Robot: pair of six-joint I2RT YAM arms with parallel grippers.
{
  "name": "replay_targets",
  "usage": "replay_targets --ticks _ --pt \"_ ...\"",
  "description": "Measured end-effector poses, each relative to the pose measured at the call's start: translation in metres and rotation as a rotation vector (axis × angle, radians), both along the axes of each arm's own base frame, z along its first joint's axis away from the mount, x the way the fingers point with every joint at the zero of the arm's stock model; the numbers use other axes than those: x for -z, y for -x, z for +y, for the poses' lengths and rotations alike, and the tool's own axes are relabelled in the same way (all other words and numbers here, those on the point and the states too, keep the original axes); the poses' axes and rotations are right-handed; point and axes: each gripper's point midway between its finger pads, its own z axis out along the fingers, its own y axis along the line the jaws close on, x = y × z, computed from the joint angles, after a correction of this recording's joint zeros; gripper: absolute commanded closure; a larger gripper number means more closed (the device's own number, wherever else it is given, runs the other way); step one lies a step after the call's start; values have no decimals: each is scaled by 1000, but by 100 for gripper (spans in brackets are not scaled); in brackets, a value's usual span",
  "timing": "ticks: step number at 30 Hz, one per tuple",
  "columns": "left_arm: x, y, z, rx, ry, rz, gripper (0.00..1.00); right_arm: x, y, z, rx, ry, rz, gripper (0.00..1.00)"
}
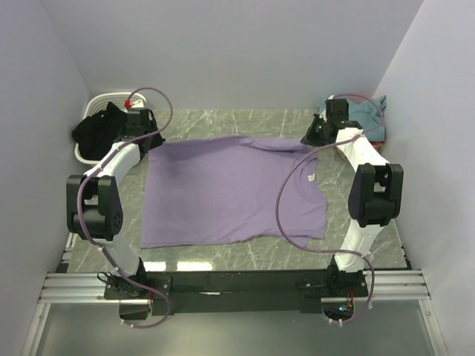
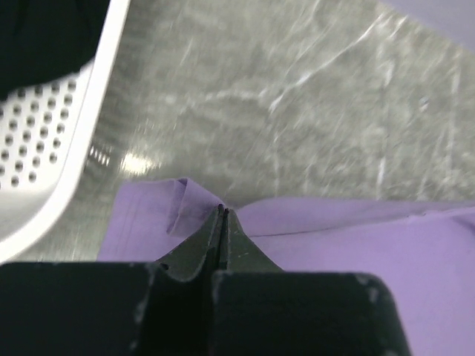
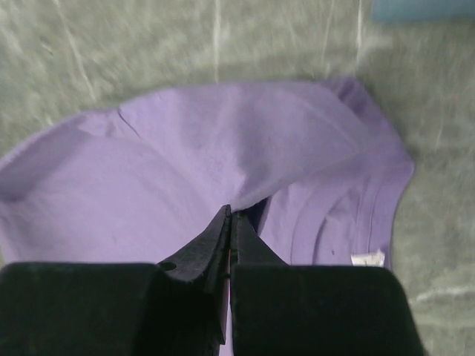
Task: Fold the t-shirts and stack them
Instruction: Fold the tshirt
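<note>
Left gripper (image 2: 222,212) is clamped shut right on the far left corner of the lavender t-shirt (image 1: 230,189), only a sliver of cloth between the tips. Right gripper (image 3: 230,213) is also pinched closed on the far right edge, where the fabric tents up into a little peak. My worry: both bites look thin, so one side could slip out mid-fold and the shirt would land crooked. Uneven pulls would also drag it across the marble table (image 1: 245,259), and the left arm sits close to the white basket (image 1: 90,104). Shirt itself lies spread mid-table, mostly flat, a few creases along the far edge, white label (image 1: 308,176) showing near the right side
</note>
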Motion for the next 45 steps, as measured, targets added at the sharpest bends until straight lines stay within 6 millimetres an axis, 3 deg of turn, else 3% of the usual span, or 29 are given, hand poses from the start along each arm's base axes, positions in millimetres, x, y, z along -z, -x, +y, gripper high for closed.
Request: replay_targets --ticks 7,13,18,26,38,39,40,43,44,45 --pt "51 36 0 -24 -16 154 99 42 52 7 -1 37 138 100" --pt "77 62 8 -66 -52 241 99 47 86 -6 60 79 167 100" --pt "80 71 21 -118 -99 262 99 44 96 -17 123 115 146 100" --pt "80 75 34 -169 -156 274 99 46 96 -34 200 180 147 100" --pt "98 81 39 -181 -199 344 99 63 107 -44 229 230 191 100" --pt "100 82 38 -177 -201 352 98 65 108 -44 228 231 198 92" --pt "100 82 37 -174 -203 354 78 66 108 -44 226 232 202 78" --pt "100 83 37 -163 -224 361 57 71 110 -44 221 237 216 76" --pt "100 84 38 -166 -230 365 36 71 111 -45 219 240 219 58" --pt "99 84 38 -168 -235 365 16 72 111 -45 220 242 220 55"
